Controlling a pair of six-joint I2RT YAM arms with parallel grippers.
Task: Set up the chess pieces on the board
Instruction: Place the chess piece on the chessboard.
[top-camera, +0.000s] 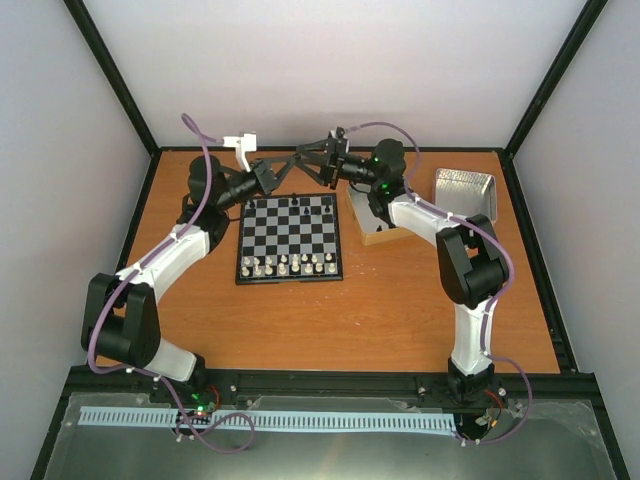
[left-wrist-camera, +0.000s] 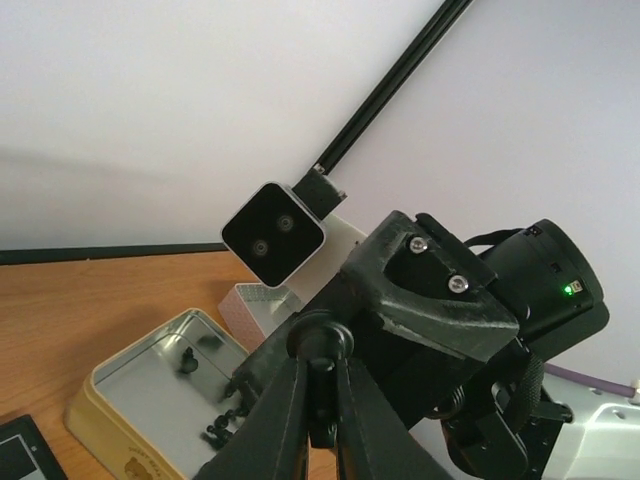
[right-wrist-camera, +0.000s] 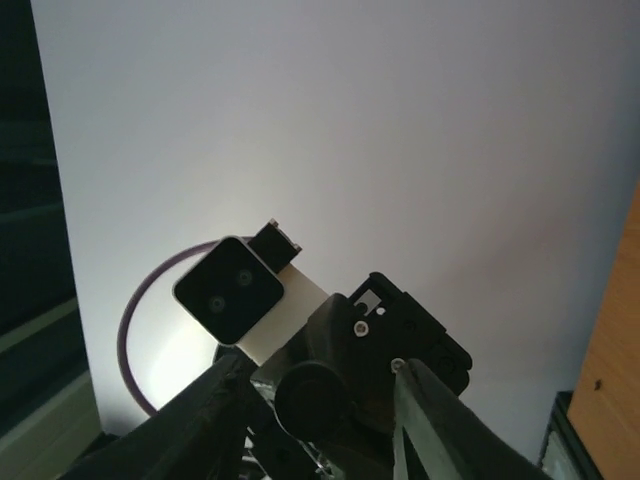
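- The left end effector (top-camera: 291, 166) and the right end effector (top-camera: 313, 164) met tip to tip in the air above the far edge of the board (top-camera: 290, 238), which lay flat on the desk (top-camera: 400, 310).
- Seen from its own wrist camera, the left end effector's fingers (left-wrist-camera: 275, 420) were drawn together to a point. Whether anything was pinched between them could not be told.
- The right end effector's fingers (right-wrist-camera: 215, 415) stood wide apart, and the nose of the left end effector faced the gap between them.
- A few black chess pieces (top-camera: 304, 210) stood on the board's far rows, while white pieces (top-camera: 290, 266) lined its near edge.
- More black chess pieces lay loose in a cream-sided tin (left-wrist-camera: 115, 435) just right of the board's far right corner, beneath the right arm.
- A silvery tray (top-camera: 465, 190) sat farther to the right of the board, well apart from it.
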